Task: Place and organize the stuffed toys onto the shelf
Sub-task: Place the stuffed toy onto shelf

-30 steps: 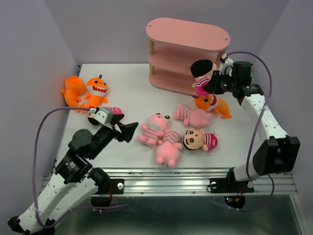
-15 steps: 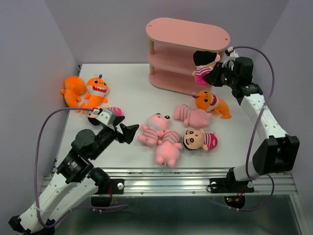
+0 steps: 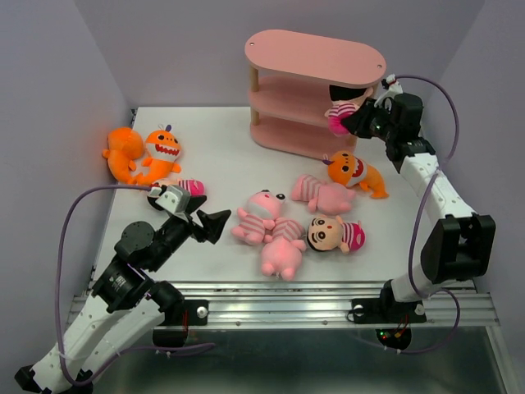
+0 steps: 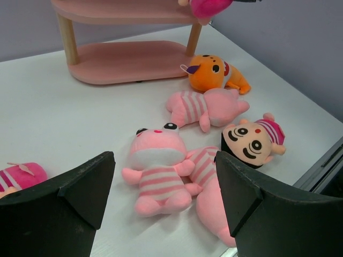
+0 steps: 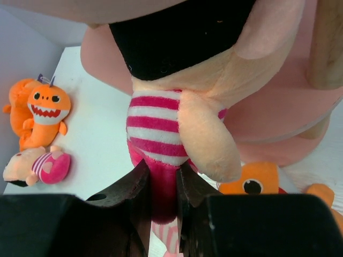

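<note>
The pink shelf [image 3: 312,53] stands at the back of the table. My right gripper [image 3: 351,121] is shut on a black-haired doll [image 3: 340,107] in magenta stripes [image 5: 161,134], holding it at the shelf's right end, level with the middle tier. My left gripper [image 3: 215,223] is open and empty, just left of a pink pig [image 3: 258,215] that lies between its jaws in the wrist view [image 4: 158,171]. Two more pigs [image 3: 283,250] [image 3: 321,194], a doll [image 3: 335,234] and an orange monster [image 3: 354,172] lie mid-table.
Two orange monsters [image 3: 148,153] lie at the far left, and another doll [image 3: 182,189] lies behind my left gripper. The shelf's bottom tier [image 4: 128,59] holds nothing in the left wrist view.
My right gripper has lifted the doll and moved it back toward the shelf's middle tier. My left gripper has stayed practically where it was.
</note>
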`<state>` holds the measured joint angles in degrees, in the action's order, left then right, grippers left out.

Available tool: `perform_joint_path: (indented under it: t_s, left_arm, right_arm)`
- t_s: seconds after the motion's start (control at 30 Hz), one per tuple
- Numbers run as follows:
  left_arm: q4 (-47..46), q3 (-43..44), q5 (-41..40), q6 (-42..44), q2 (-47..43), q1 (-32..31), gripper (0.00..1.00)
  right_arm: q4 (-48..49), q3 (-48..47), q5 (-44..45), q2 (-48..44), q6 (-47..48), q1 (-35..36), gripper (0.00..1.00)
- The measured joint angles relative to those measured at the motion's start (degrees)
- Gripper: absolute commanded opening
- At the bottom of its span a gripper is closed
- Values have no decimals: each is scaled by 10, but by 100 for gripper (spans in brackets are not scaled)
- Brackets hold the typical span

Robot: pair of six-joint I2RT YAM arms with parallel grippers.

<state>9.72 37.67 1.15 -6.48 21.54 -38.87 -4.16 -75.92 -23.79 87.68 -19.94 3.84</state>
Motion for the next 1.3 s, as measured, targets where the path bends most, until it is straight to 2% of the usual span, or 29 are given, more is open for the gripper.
perform_joint_path:
  t_s: [0.3,0.87,1.3]
  left_arm:
    - [0,-6,-1,0,4,0,86]
    - [0,-6,-1,0,5,0,86]
    - [0,-6,-1,0,14,0,86]
  right_arm:
    - [37,0,11,28,-10,-12,9]
    - [64,-1,14,58,-32,-26,51]
    - [80,-1,12,58,-52,-44,66]
